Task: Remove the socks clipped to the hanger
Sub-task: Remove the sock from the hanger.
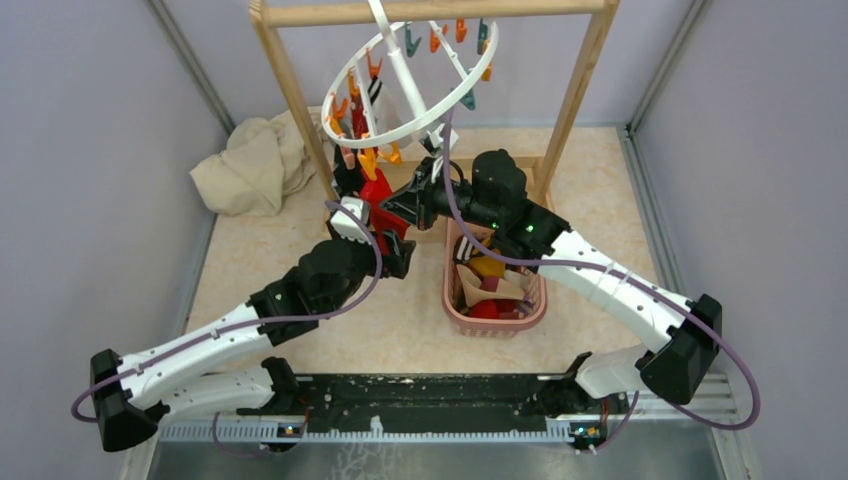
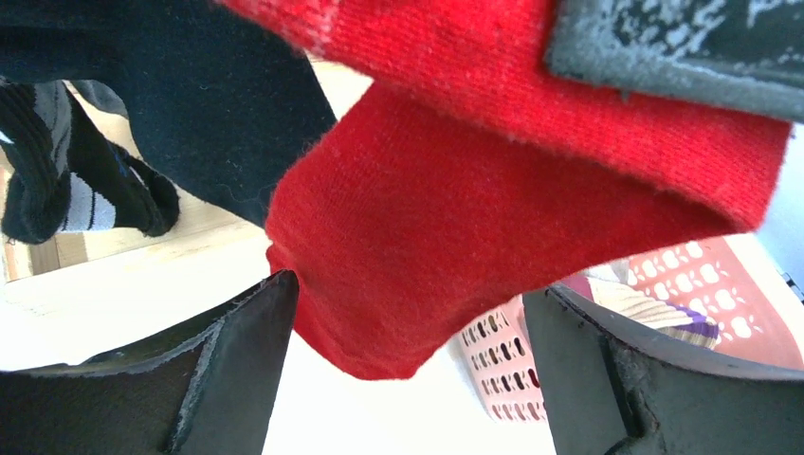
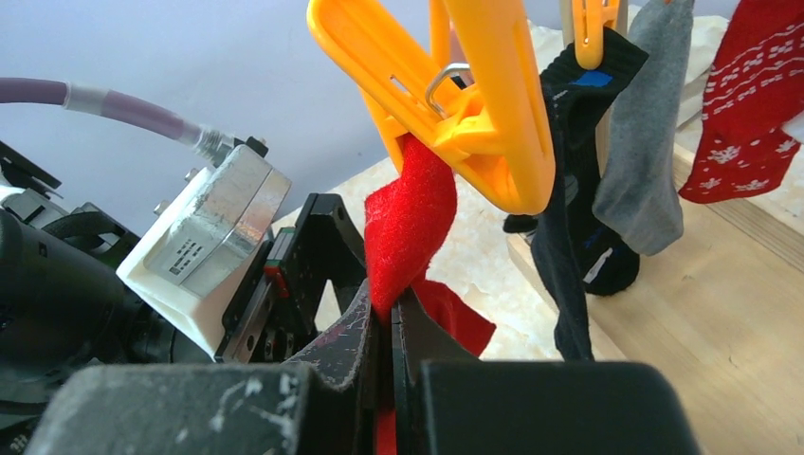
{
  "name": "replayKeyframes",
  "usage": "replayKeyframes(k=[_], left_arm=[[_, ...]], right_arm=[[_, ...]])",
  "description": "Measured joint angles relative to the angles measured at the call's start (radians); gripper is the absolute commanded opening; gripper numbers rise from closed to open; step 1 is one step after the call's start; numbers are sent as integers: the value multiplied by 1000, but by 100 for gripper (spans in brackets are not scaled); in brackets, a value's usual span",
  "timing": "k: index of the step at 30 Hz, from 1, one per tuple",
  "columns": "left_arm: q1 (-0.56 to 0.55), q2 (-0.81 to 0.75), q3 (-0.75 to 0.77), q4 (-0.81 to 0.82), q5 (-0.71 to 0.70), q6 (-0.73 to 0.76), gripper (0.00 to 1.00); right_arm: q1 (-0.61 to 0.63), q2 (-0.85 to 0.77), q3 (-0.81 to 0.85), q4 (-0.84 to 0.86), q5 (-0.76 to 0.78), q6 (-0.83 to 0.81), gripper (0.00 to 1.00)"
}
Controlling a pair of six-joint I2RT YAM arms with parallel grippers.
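Pincer on the right [image 3: 384, 318] clamps the red sock [image 3: 408, 227] under a yellow clip [image 3: 493, 142]; left pincer [image 2: 408, 313] gapes wide.

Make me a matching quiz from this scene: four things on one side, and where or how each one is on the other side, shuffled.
1. left gripper
2. right gripper
3. pink basket
4. beige cloth

A. crumpled beside the wooden rack
B. shut on the red sock
C. open
D. holding loose socks

Pairs: 1-C, 2-B, 3-D, 4-A
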Motion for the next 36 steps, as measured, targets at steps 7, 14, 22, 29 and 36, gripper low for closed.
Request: replayKeyframes(k=[7,14,22,29,36], left_arm=[[0,39,-2,52,-21,9,56],[0,62,-2,84,-33,19,19],[0,60,11,66,-36,20,1],[1,53,88,-55,-36,3,7],[2,48,140,-157,-32,0,7]], right_arm=[[0,-5,0,3,-19,7,0],[0,-20,0,6,-27,7,0],[0,-21,0,7,-26,7,9],[0,-18,7,-18,2,3,61],[0,-40,-27,-79,85,-3,74]])
